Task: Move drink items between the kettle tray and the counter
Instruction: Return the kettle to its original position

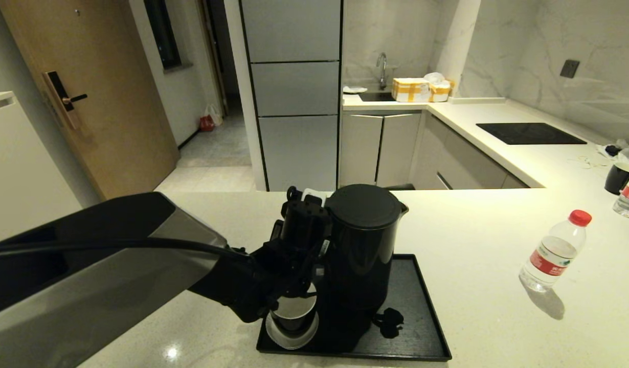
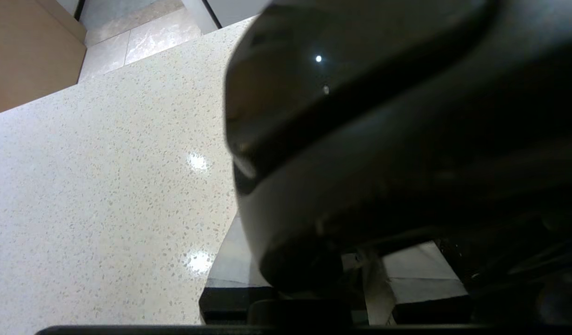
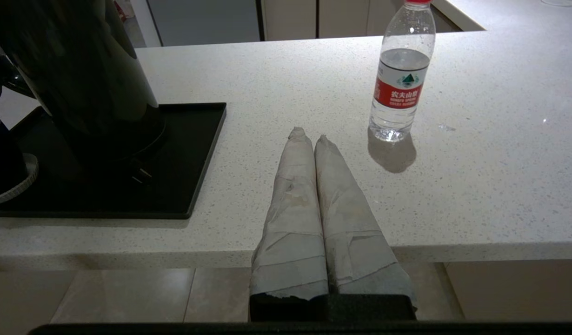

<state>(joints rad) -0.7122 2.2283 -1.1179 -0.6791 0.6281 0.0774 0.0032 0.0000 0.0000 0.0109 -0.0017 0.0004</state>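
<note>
Left tool [image 1: 300, 240] is down at the kettle [image 1: 363, 255] handle on the tray [image 1: 422, 327], grip can't be made out. Right tool [image 3: 308, 136] is pinched shut and empty, parked off the worktop [image 1: 478, 276] edge near the water bottle [image 1: 555, 250].

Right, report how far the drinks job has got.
Done: the clear red-capped water bottle stands on the cream speckled counter. In hand: the left gripper is at the tall black kettle. Left: kettle and small black cup remain on the black tray.
</note>
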